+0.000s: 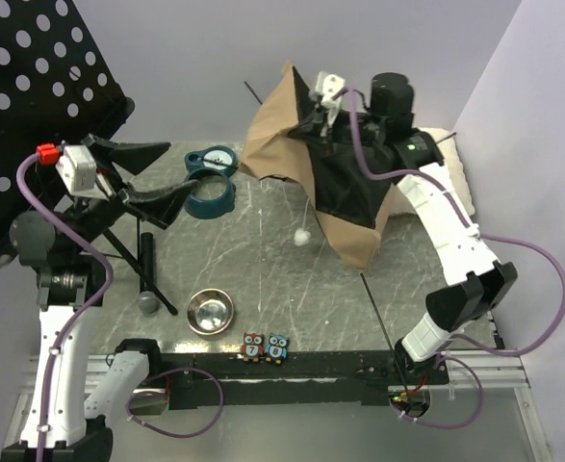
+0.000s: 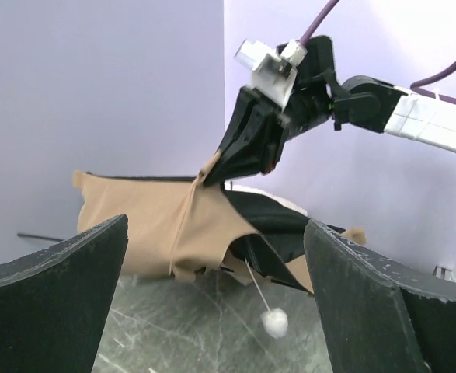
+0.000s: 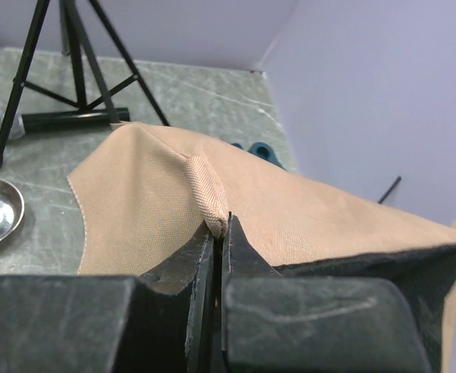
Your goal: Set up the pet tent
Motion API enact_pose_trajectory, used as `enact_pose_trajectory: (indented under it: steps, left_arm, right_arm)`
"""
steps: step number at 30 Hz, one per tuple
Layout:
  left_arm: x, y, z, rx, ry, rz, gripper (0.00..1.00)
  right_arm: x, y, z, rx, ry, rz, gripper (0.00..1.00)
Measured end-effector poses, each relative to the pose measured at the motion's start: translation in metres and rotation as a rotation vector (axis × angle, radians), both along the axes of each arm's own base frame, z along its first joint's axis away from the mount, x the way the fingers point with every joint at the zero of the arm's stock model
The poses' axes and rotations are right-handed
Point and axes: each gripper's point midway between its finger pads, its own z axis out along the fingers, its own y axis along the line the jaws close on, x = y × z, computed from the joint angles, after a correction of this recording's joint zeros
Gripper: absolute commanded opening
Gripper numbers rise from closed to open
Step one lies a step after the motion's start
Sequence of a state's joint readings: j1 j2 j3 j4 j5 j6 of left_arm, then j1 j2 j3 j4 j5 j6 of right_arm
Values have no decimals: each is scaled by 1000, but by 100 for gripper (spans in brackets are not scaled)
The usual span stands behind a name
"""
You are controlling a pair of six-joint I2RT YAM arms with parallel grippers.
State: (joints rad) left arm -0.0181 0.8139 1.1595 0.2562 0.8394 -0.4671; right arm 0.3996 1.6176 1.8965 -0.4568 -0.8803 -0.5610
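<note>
- Left gripper (image 1: 174,173): jaws spread fully wide with nothing between them.
- Blue bowl stand (image 1: 211,188): just past the left jaws' tips.
- Pet tent (image 1: 277,130): well beyond the left jaws, hanging from the right jaws.
- White pom-pom (image 1: 304,237): dangling below the right jaws.
- Right gripper (image 1: 327,117): jaws pinched tight on the tent's tan fabric loop (image 3: 210,194).

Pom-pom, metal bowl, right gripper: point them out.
pom-pom (image 1: 304,237), top external view, centre of the white ball.
metal bowl (image 1: 210,312), top external view, bare inside bottom.
right gripper (image 3: 221,227), right wrist view, between fingertips shut on the pet tent (image 3: 150,202).
</note>
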Motion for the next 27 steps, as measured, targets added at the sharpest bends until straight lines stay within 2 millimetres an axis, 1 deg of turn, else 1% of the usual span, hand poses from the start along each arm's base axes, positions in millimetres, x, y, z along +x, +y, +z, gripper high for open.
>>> enact_pose_trajectory:
  steps: [4,7,11,14,17,20,23,27]
  left_arm:
    - [-6,1,-10,-37,-6,-6,97]
    - [-6,-1,-21,-50,-12,-26,93]
    - [2,-4,-42,-66,11,-58,85]
    - [11,-9,-48,-74,24,-86,80]
    - [21,-25,-49,-80,32,-147,75]
    - [29,-50,-48,-78,45,-228,68]
    - [33,-76,-37,-77,21,-300,63]
    - [38,-97,-24,-87,-18,-355,55]
  right_arm:
    - [-2,-23,19,42,6,-37,0]
    - [-5,-35,35,77,-2,-54,0]
    - [-14,-47,58,128,-17,-71,0]
    - [-25,-54,76,162,-41,-70,0]
    - [-35,-59,90,189,-60,-68,0]
    - [-45,-63,101,211,-76,-65,0]
    - [-53,-66,106,224,-80,-64,0]
    - [-56,-68,107,231,-79,-64,0]
